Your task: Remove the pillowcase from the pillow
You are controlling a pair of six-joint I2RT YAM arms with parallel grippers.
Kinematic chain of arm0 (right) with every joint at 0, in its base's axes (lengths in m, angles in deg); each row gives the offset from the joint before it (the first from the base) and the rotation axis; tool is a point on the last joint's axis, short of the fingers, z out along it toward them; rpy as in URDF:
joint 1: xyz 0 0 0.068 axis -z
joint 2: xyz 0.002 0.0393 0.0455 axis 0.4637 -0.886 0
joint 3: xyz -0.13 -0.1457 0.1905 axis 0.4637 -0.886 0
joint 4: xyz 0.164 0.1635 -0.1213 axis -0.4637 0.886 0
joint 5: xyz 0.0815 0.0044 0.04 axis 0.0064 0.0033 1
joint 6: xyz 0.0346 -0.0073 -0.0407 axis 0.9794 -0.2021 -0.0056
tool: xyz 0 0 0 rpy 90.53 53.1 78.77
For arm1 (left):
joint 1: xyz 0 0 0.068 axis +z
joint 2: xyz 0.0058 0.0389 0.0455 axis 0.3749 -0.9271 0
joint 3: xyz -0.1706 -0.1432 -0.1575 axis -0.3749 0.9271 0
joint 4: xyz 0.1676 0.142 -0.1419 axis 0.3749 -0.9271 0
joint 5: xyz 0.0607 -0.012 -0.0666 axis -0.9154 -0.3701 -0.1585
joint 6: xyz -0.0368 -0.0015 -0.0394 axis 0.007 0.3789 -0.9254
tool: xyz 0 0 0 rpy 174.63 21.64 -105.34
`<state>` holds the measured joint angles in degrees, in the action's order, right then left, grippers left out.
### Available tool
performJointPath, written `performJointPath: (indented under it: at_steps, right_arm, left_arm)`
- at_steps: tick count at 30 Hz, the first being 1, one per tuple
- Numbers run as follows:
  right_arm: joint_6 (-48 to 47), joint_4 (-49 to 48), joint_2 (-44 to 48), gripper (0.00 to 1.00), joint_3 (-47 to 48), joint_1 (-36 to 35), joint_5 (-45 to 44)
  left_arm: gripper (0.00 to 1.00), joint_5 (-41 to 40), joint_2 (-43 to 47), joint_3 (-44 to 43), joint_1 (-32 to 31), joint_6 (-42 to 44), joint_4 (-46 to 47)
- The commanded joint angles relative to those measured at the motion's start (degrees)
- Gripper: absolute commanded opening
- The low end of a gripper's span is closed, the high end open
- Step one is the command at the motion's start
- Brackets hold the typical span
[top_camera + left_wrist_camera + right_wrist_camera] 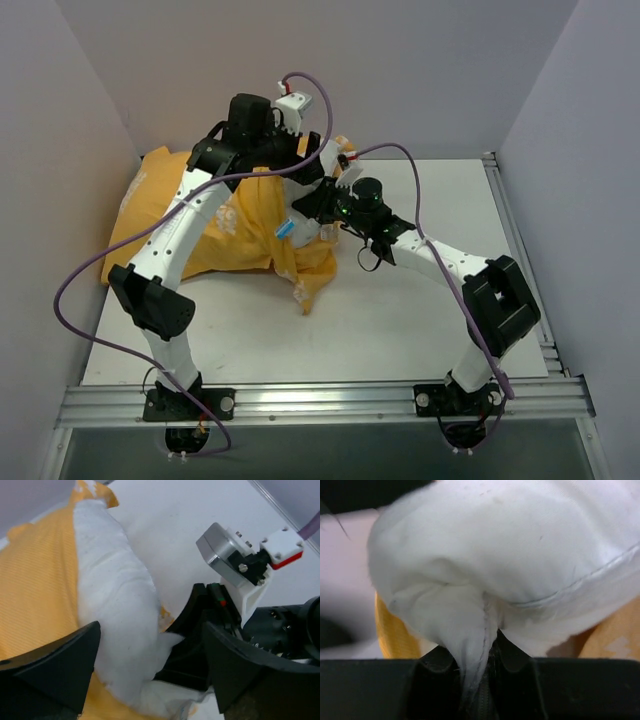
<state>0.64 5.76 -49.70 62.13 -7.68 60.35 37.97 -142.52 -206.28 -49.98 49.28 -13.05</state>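
The orange-yellow pillowcase lies bunched at the left of the table, under my left arm. The white pillow bulges out of its open end, its blue-and-white tag showing. My right gripper is shut on a pinched corner seam of the pillow, with orange pillowcase behind it. My left gripper is open just above the same end. Its two fingers straddle the white pillow and press nothing. The right gripper is visible between them, close to the left one.
Both grippers crowd together at the table's middle. White tabletop lies in front and to the right. Grey walls enclose the back and sides. A metal rail runs along the right edge. Purple cables loop over both arms.
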Motion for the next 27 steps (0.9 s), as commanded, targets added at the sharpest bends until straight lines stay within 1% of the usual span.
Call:
performJointPath:
  at_steps: [1,2,4,5,6,7,8,9,10,11,12,14,15,18,19,21,22,24,27]
  right_arm:
    - [1.75,-0.58,0.62,0.00,-2.27,0.24,-0.14]
    - [1.84,-0.75,0.71,0.00,-3.15,0.33,-0.23]
    - [2.71,-1.19,0.71,0.00,-4.12,0.59,-0.32]
    - [3.33,-2.41,0.71,0.00,-5.43,0.77,-0.23]
    - [4.64,-3.21,0.80,0.00,-6.14,1.03,-0.14]
    - [5.26,-4.08,0.80,0.00,-6.75,1.12,0.03]
    - [5.79,-5.05,0.97,0.00,-7.28,1.21,0.03]
    - [6.49,-5.32,0.98,0.00,-7.72,1.30,0.03]
    - [6.50,-5.41,0.89,0.00,-7.73,1.21,0.21]
    - [6.58,-5.32,0.89,0.00,-7.64,1.21,0.30]
    - [6.76,-5.41,0.89,0.00,-7.46,1.21,0.47]
    - [7.02,-5.32,0.97,0.00,-7.55,1.21,0.74]
    - [7.11,-5.15,1.32,0.00,-7.64,1.21,0.74]
    - [6.76,-4.36,2.11,0.00,-8.17,1.30,0.56]
    - [6.67,-4.27,2.20,0.00,-8.25,1.21,0.56]
    - [6.41,-3.74,2.21,0.00,-8.34,1.21,0.65]
    - [6.41,-3.65,2.21,0.00,-8.34,1.12,0.74]
    - [6.49,-3.65,2.12,0.00,-8.52,1.12,0.83]
    - [6.85,-3.57,2.21,0.00,-8.61,1.12,0.91]
  left_arm:
    - [0.97,6.52,3.84,-1.12,-0.69,2.64,3.51]
    - [0.94,7.04,3.84,-1.20,-0.34,4.57,0.46]
    - [0.94,8.01,3.84,-1.47,0.89,7.39,-2.81]
    - [0.94,9.67,3.84,-2.16,1.42,8.62,-6.74]
    - [0.94,10.55,4.37,-2.52,2.64,11.33,-8.78]
    - [0.94,10.91,4.89,-2.70,3.18,12.92,-12.54]
    - [0.94,10.39,5.42,-2.44,3.70,14.59,-14.32]
    - [0.94,8.91,6.38,-2.09,4.06,18.18,-16.43]
    - [0.94,6.20,6.92,-1.21,4.32,19.34,-18.10]
    - [0.94,-1.14,7.70,2.89,4.41,20.22,-19.86]
    - [0.94,-4.78,9.80,6.06,4.41,21.10,-19.79]
    - [0.94,-9.98,12.97,14.13,5.46,22.95,-15.85]
    - [0.94,-14.09,16.20,21.92,6.07,23.22,-13.92]
    - [0.94,-18.86,20.44,29.36,9.85,23.49,-9.77]
    - [0.94,-18.53,21.24,32.17,10.99,23.57,-9.42]
    - [0.94,-17.66,23.34,34.99,13.98,22.87,-6.79]
    - [0.94,-15.65,23.79,37.36,14.43,22.52,-4.78]
    - [0.94,-14.58,24.32,39.22,14.69,21.73,-2.49]
    - [0.94,-11.60,23.36,40.02,14.78,19.63,1.39]
